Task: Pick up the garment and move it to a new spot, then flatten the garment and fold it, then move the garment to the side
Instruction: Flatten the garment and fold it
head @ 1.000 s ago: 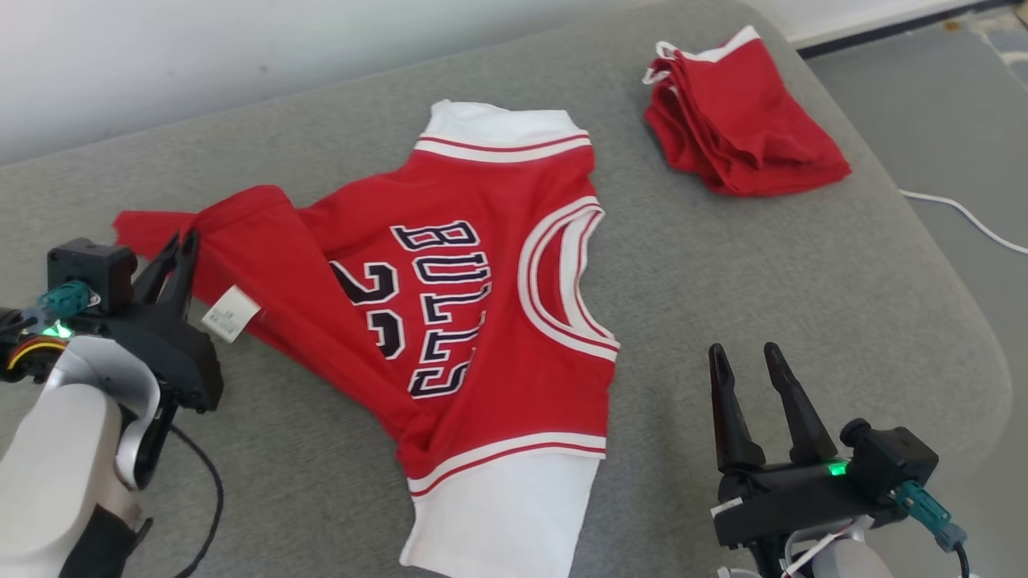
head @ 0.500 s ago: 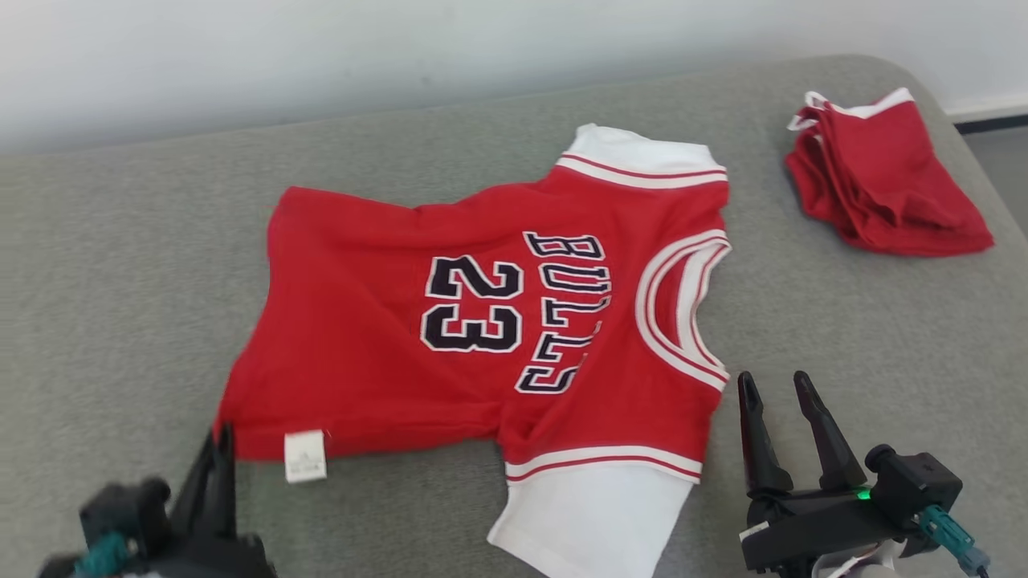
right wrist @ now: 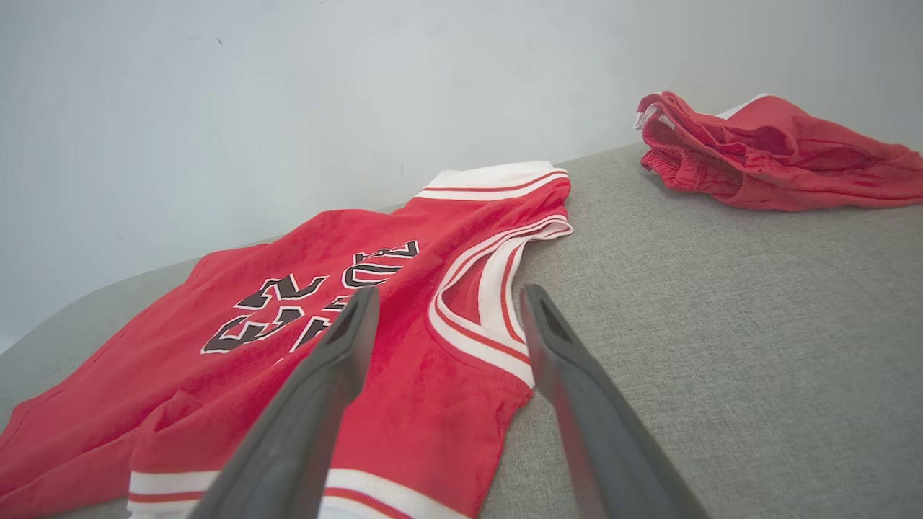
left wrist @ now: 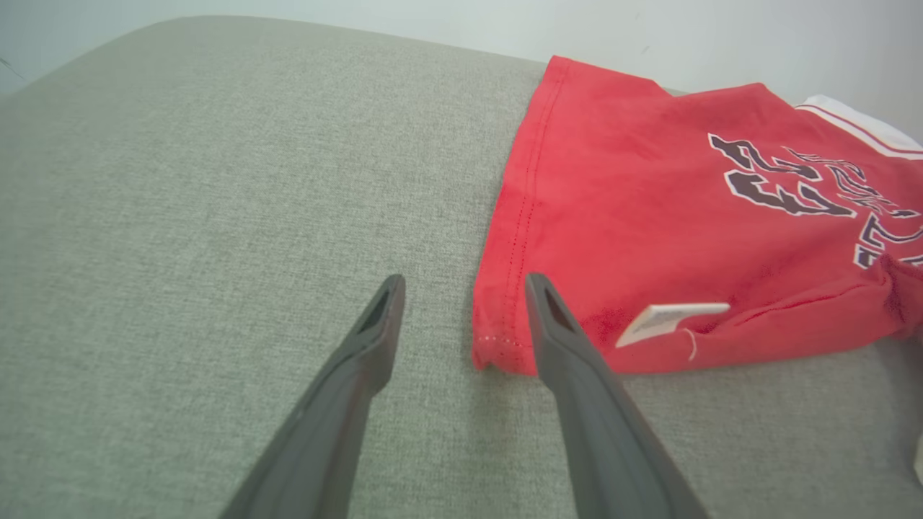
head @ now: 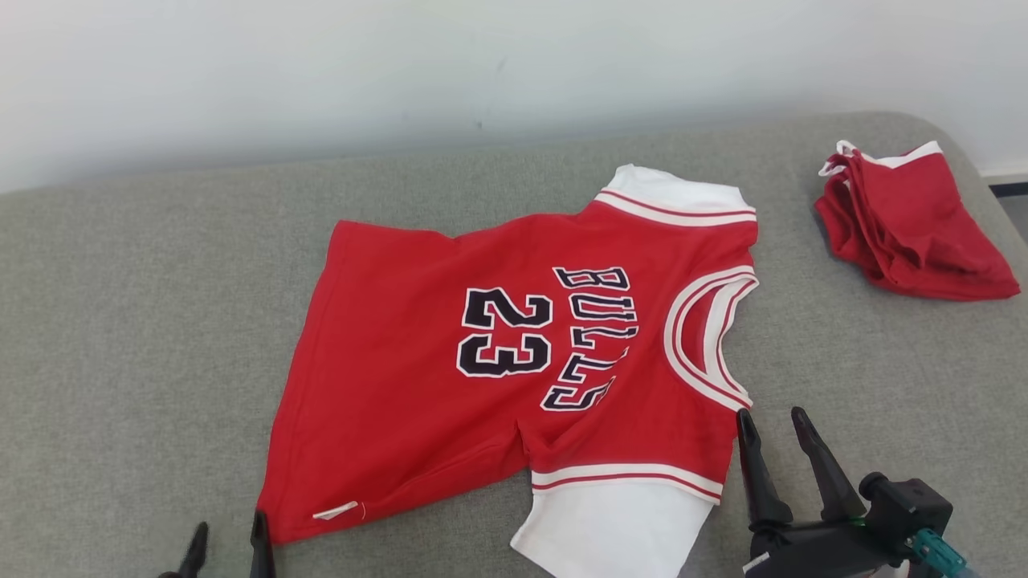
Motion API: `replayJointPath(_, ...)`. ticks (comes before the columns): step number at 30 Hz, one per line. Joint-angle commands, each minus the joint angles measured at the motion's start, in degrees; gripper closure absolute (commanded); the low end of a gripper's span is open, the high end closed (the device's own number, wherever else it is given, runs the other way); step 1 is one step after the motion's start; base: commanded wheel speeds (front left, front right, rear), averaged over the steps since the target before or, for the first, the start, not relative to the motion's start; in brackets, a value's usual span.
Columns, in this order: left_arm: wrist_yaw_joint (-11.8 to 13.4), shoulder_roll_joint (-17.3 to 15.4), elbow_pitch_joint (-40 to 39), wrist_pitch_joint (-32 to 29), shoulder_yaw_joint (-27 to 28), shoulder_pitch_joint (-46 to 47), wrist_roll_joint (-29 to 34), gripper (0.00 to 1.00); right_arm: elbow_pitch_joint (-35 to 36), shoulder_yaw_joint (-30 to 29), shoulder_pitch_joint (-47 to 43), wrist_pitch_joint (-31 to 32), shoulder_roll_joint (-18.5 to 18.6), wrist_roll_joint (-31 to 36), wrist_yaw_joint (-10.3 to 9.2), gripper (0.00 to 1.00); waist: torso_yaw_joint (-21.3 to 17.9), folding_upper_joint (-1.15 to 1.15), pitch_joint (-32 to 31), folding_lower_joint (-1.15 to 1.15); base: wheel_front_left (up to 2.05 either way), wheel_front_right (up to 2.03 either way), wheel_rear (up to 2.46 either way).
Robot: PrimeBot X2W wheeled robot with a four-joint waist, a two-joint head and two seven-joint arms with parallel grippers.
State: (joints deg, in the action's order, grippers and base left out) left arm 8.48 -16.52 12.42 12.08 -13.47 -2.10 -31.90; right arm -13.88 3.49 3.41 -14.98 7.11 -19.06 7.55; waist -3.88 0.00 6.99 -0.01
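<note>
Garment (head: 514, 377) lying spread on grey cushion (head: 161, 321), left gripper (left wrist: 465, 288) gaping empty with hem corner just at its two o'clock, right gripper (head: 773, 417) gaping empty at neckline's five o'clock, folded red cloth (head: 915, 233) resting well apart at garment's two o'clock

A pale, off-white wall (head: 321, 72) is running across the whole back of the scene, carrying a few tiny dark specks. Against it a broad grey upholstered surface (head: 144, 321) is stretching from side to side. Its fabric is coarse and woven, its far edge is softly rounded, and its right corner is curving away. At the far right a thin dark strip (head: 1013, 189) is showing along the foot of the wall. Even, diffuse light is falling everywhere — shadows are lying faint and soft.
</note>
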Motion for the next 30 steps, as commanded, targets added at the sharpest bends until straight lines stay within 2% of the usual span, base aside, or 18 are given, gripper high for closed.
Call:
replayJointPath(1,-0.2,0.3,0.3,1.3,0.8,0.7,0.4,0.0,-0.2,0.0,-1.1,-0.3,0.4,-0.1,-0.16,0.0,0.0,0.0,-1.4,0.01,0.0,0.0,0.0)
replayJointPath(6,-0.1,0.5,1.0,2.3,1.1,-0.2,1.3,0.0,-1.5,0.2,-4.0,-0.3,0.4,0.1,-0.16,0.0,0.0,0.0,-3.6,0.01,0.0,0.0,0.0)
replayJointPath(15,-1.3,0.4,3.4,0.7,-1.0,1.1,1.5,0.0,-7.3,6.1,-7.4,1.1,-0.3,-2.4,-0.16,0.0,-0.4,0.0,-3.4,0.01,0.0,0.0,0.0)
replayJointPath(21,-3.0,0.0,6.4,0.8,-1.7,4.0,1.4,0.0,-10.2,10.1,-6.6,2.8,-0.8,-4.2,-0.16,0.0,-0.3,0.0,-2.3,0.01,0.0,0.0,0.0)
replayJointPath(30,-5.0,1.3,13.3,-0.3,-3.7,8.9,1.2,0.0,-15.0,15.8,-5.3,5.3,-1.3,-6.7,-0.16,0.0,-0.1,0.0,-0.5,0.01,0.0,0.0,0.0)
